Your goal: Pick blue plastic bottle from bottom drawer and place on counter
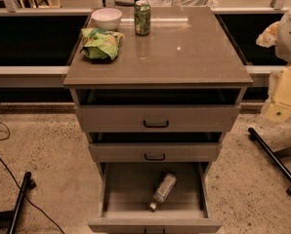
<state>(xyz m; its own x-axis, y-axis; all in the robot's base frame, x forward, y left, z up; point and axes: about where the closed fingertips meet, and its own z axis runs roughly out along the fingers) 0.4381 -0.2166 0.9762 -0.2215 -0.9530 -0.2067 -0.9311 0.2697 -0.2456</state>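
The blue plastic bottle (164,189) is a small clear bottle with a pale label and a white cap. It lies on its side in the open bottom drawer (121,189), cap toward the front, right of the drawer's middle. The counter (184,57) is the glossy grey-brown top of the cabinet. My gripper (281,104) is at the far right edge of the view, beside the cabinet's right side and higher than the counter. It is well away from the bottle and holds nothing that I can see.
On the counter's back left stand a white bowl (106,18), a green soda can (142,17) and a crumpled green bag (101,44). The two upper drawers (156,118) with black handles are slightly pulled out. Black stand legs (275,160) lie on the floor at right and left.
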